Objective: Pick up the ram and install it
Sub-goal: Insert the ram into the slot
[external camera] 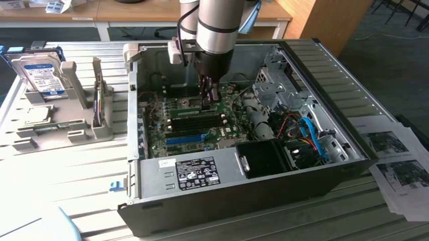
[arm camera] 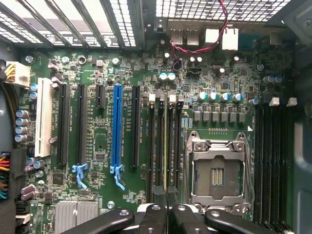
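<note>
My gripper (external camera: 210,96) reaches down inside the open computer case (external camera: 348,95), just above the motherboard (external camera: 201,125). In the wrist view its two dark fingers (arm camera: 152,217) stand close together, shut on the ram (arm camera: 166,146). The ram appears edge-on as a thin greenish line running away from the gripper (arm camera: 166,214). It sits in line with the group of black memory slots (arm camera: 158,146), between the blue slot strip (arm camera: 117,126) and the CPU socket (arm camera: 217,170). Whether the ram touches a slot I cannot tell.
On the exterior view's left a grey holder (external camera: 64,125) carries the silver hard drive (external camera: 41,75). Cables (external camera: 305,133) and a drive cage (external camera: 275,85) crowd the case's right side. Printed papers (external camera: 395,160) lie on the table right of the case.
</note>
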Robot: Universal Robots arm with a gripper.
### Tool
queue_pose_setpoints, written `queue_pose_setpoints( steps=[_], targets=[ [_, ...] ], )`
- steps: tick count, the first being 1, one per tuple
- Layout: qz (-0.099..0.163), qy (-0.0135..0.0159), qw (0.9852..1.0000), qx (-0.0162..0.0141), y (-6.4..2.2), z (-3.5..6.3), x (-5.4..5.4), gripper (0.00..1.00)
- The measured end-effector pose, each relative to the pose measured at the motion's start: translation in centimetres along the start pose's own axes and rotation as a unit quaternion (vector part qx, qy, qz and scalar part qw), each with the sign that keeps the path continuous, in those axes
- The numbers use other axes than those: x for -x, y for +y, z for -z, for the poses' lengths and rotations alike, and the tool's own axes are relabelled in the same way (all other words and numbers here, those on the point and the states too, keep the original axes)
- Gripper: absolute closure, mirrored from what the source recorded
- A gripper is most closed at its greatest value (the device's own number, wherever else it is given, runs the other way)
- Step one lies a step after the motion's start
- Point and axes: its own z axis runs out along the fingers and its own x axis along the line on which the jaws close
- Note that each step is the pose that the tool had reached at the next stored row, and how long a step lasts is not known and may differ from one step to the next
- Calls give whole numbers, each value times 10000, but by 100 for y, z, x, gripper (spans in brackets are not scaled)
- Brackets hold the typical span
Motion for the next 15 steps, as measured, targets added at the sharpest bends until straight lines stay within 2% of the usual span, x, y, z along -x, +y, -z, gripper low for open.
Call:
queue_pose_setpoints(
  steps=[4, 15],
  targets=[
    [1, 1, 10000, 4, -41, 2, 0, 89],
    [1, 0, 10000, 4, -41, 3, -65, 89]
  ],
)
